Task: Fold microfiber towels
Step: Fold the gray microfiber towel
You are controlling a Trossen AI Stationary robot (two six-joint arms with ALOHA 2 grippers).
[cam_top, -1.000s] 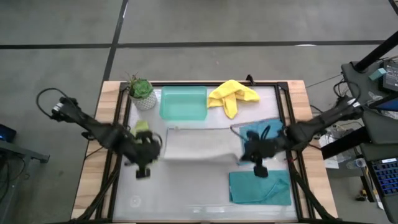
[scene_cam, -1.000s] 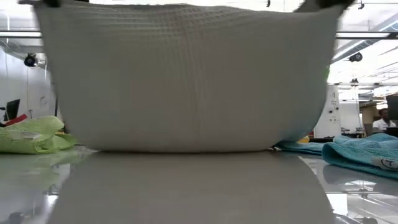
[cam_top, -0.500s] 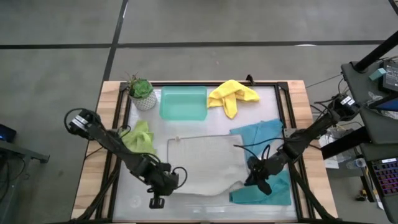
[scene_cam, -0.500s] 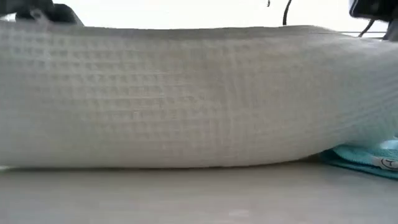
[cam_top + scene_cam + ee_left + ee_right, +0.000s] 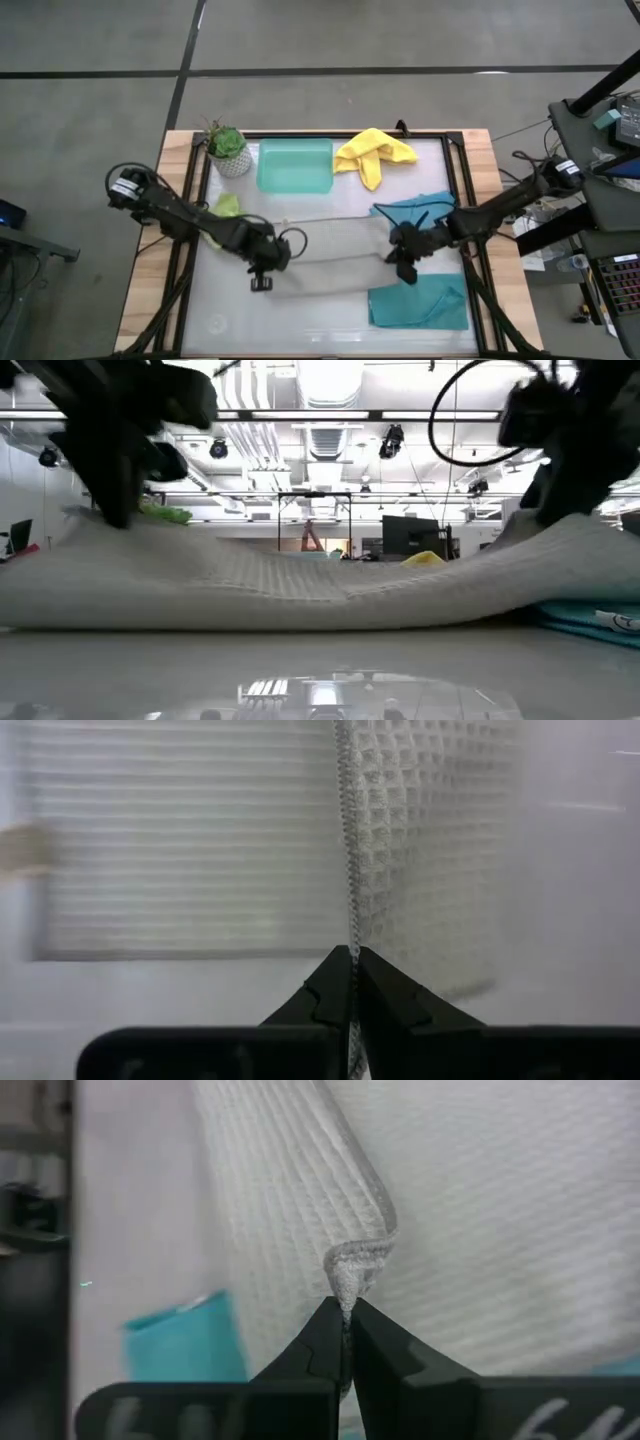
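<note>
The grey towel (image 5: 330, 255) lies at frame centre on the desk (image 5: 300, 330). The left end effector (image 5: 262, 262) and right end effector (image 5: 402, 262) are each clamped on an opposite edge, with the cloth sagging between them.

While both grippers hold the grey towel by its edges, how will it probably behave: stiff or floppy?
Probably floppy: the grey towel sags between the left gripper and the right gripper in the low view. Likely light, since pinched edges carry it. Its waffle weave probably resists slipping.
</note>
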